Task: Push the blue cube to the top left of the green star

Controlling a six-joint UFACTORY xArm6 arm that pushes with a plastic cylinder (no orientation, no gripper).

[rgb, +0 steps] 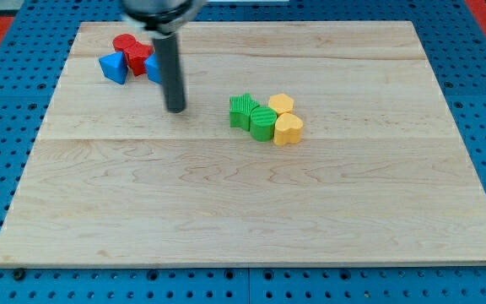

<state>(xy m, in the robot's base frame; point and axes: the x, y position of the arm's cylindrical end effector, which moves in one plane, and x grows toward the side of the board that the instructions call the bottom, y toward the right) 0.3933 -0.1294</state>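
Observation:
My tip (175, 109) rests on the wooden board (226, 211), in its upper left part. The blue cube (153, 68) sits just up and left of the tip and is partly hidden behind the rod. The green star (242, 110) lies to the right of the tip, near the board's middle top, about a block's width of bare wood away. The cube is well to the left of the star and a little higher in the view.
A blue triangular block (114, 67) and two red blocks (125, 42) (137, 57) cluster beside the blue cube. A second green block (262, 123) touches the star's right side, and two yellow blocks lie farther right.

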